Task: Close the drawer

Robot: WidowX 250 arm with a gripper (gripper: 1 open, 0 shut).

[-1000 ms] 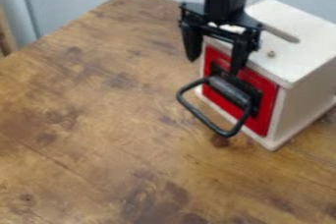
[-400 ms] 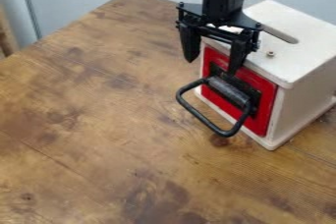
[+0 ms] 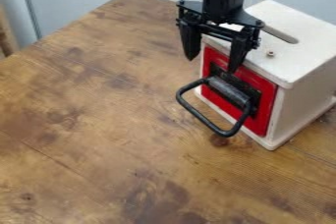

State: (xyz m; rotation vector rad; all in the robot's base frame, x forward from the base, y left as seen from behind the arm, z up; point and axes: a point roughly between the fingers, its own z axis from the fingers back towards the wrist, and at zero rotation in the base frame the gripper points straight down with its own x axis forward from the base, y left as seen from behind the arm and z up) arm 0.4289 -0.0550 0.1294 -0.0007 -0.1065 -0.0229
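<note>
Sitting below the open fingers (image 3: 194, 43) (spread wide), the red drawer (image 3: 247, 92).

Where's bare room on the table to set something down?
The table is bare left of the white box and in front of the black handle. Crowded at the red drawer front, under the gripper.

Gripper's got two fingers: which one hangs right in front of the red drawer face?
The finger on the image's right; the other hangs left of the red drawer.
</note>
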